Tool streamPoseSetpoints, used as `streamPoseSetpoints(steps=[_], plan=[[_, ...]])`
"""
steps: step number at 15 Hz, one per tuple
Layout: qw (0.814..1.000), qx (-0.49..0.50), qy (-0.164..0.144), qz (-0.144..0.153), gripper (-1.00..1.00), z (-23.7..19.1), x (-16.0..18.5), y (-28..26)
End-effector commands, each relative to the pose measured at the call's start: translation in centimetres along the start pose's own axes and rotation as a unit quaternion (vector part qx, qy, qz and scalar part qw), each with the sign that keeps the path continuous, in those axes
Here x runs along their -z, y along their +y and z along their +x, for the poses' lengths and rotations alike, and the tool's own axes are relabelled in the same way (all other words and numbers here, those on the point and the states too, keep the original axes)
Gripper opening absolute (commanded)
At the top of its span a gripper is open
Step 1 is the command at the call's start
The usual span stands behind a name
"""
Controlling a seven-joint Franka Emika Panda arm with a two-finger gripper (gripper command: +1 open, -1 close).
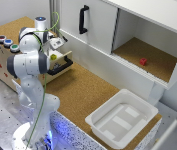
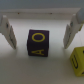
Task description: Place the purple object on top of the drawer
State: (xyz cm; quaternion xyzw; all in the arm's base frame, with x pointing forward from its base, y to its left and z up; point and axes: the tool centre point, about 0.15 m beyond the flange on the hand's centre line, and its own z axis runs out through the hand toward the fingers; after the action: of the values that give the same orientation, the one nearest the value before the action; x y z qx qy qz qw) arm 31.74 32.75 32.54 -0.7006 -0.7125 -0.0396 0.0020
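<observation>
My gripper [image 2: 42, 31] is open, with its 2 fingers [image 2: 7, 31] spread wide and nothing clamped between them. In the wrist view the purple object [image 2: 38, 43], a cube with yellow letters on its faces, sits on a pale surface between the 2 fingers and touches neither of them. A yellow cube [image 2: 77, 59] with dark lettering lies just beside it, outside the span of my fingers. In the exterior view my arm [image 1: 30, 62] bends over the drawer [image 1: 62, 64], which stands pulled out of its small wooden box [image 1: 0, 55] at the exterior view's left end of the cork desk [image 1: 80, 92]; the black bar handle [image 1: 62, 66] faces out over the desk. My wrist hides only part of the drawer's inside in that view. The cork-brown box top [image 1: 13, 27] carries 3 round buttons [image 1: 7, 43] near its front edge. A white plastic tub [image 1: 122, 117] rests at the desk's corner toward the exterior view's right, well apart from the drawer. Behind the desk, the white cabinet [image 1: 95, 22] has an open compartment holding a small red block [image 1: 143, 61]
</observation>
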Motion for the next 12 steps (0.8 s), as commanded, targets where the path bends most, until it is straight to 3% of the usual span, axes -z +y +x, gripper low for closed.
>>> streamPoseSetpoints(steps=[1, 7, 10, 12], plan=[[1.000, -0.019, -0.014, -0.017, -1.00, 1.0, -1.4, 0.3], [0.999, -0.018, -0.030, -0.016, -1.00, 0.4, -1.7, 0.3], [0.999, -0.010, -0.034, -0.035, -1.00, 1.2, 1.3, 0.5], [0.998, -0.007, -0.055, -0.042, -1.00, 2.5, 5.3, 1.2]])
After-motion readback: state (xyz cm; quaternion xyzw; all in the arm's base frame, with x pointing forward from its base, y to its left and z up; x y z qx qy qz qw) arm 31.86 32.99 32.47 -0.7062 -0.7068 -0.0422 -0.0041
